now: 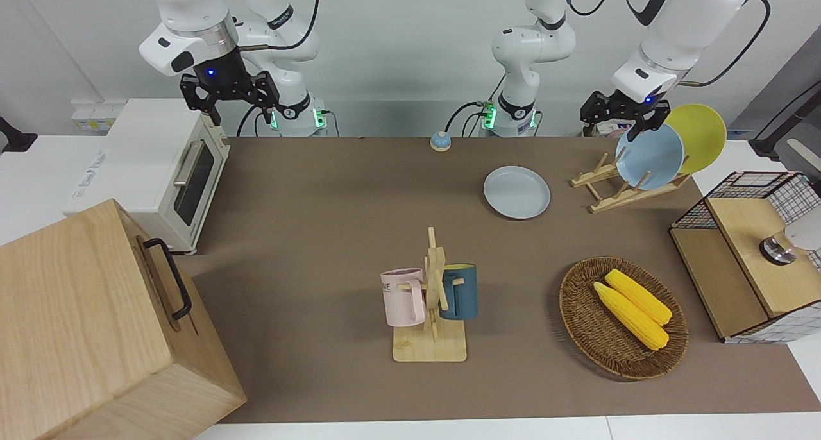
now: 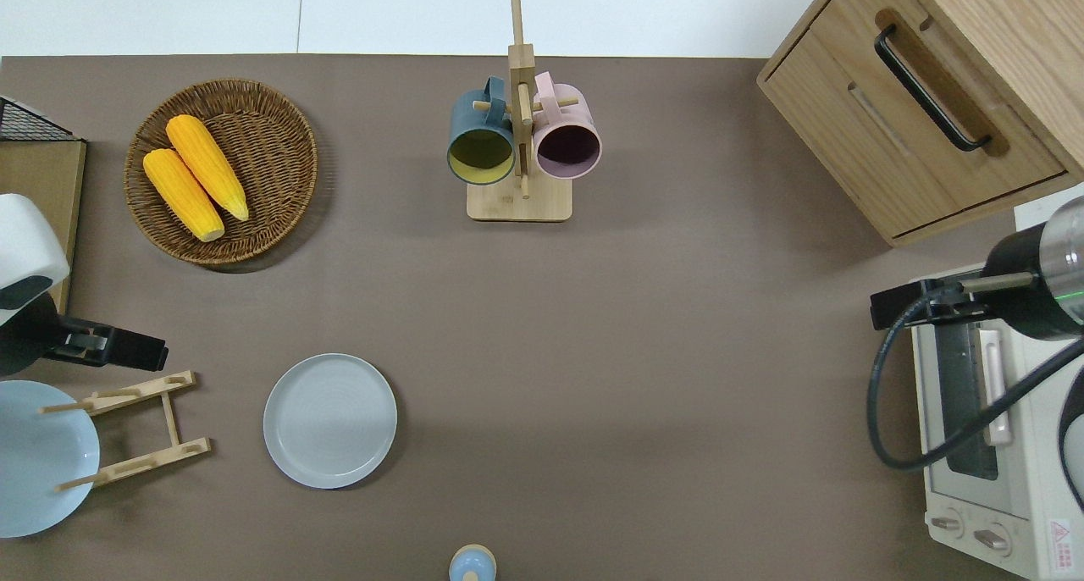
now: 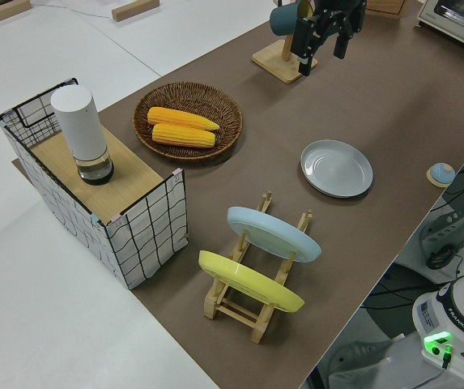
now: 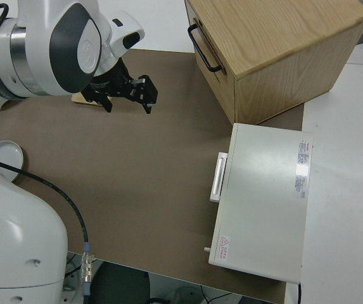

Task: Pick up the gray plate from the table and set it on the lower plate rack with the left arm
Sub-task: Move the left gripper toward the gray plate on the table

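My left hand [image 1: 621, 116] hangs in the air over the rack's end of the desk [image 1: 333, 235], its fingers spread and gripping nothing. In the overhead view it sits just above the rail of the plate rack [image 2: 140, 428] that lies farther from me.

The gray plate [image 2: 329, 420] lies flat on the desk beside the rack, toward the right arm's end, apart from it and from my hand. The rack's lower slots, nearest the gray plate, hold nothing — the light blue plate [image 1: 649, 156] leans in the raised part, and the yellow plate [image 1: 699, 135] stands next to it at the high end.

Farther out from me are a wicker basket [image 1: 580, 318] with two ears of corn [image 1: 632, 313], and a wooden mug stand [image 1: 431, 324] carrying a pink mug [image 1: 404, 297] and a dark blue mug [image 1: 460, 291]. A small blue knob [image 1: 440, 141] sits at the desk's edge closest to me.

My right hand [image 1: 229, 93] is parked, its fingers spread — the toaster oven [image 1: 154, 170] and a wooden drawer box [image 1: 96, 324] stand at that end.
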Controlling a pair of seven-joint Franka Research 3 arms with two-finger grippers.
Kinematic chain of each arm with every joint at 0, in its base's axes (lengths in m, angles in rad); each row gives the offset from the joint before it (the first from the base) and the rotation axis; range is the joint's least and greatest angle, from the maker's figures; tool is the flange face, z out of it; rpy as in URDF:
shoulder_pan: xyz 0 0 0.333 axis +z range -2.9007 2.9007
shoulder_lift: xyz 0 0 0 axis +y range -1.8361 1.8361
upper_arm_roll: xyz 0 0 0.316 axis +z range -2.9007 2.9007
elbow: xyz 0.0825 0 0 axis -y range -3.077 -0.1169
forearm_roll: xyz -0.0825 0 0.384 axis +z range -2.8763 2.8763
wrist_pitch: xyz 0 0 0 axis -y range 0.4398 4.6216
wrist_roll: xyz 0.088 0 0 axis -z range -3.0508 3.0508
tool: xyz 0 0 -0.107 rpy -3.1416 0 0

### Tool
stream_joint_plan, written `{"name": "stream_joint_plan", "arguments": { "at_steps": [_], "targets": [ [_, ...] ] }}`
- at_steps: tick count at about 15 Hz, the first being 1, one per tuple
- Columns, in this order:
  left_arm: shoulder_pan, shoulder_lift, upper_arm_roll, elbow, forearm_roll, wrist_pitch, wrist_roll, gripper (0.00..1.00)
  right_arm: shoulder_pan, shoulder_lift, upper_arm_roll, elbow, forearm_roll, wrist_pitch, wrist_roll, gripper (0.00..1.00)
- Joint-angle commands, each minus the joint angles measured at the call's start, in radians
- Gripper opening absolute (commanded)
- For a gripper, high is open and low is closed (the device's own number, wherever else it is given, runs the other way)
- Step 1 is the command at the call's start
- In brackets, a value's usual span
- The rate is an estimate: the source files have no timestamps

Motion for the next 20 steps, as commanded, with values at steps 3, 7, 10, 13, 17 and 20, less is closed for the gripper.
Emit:
{"name": "stream_joint_plan", "arguments": {
  "at_steps": [3,7,10,13,17,20],
  "targets": [
    [0.004,-0.004,0.001,-0.023,-0.022,0.001,-0.057,1.00,-0.007,-0.002,0.007,0.006,0.007,-0.014,0.000,0.990],
    [0.004,-0.006,0.001,-0.055,-0.022,0.008,-0.060,1.00,-0.007,-0.002,0.005,0.006,0.007,-0.014,0.000,0.987],
    [0.004,-0.010,0.001,-0.089,-0.022,0.031,-0.066,1.00,-0.007,-0.002,0.007,0.006,0.007,-0.014,0.000,0.990],
    [0.005,-0.030,0.002,-0.150,-0.047,0.074,-0.077,1.00,-0.007,-0.002,0.005,0.006,0.007,-0.014,0.000,0.990],
    [0.005,-0.067,0.002,-0.264,-0.049,0.154,-0.080,1.00,-0.007,-0.002,0.007,0.006,0.007,-0.014,-0.001,0.990],
    [0.004,-0.089,0.002,-0.327,-0.049,0.200,-0.080,1.00,-0.007,-0.002,0.005,0.006,0.007,-0.014,-0.001,0.990]
  ]
}}
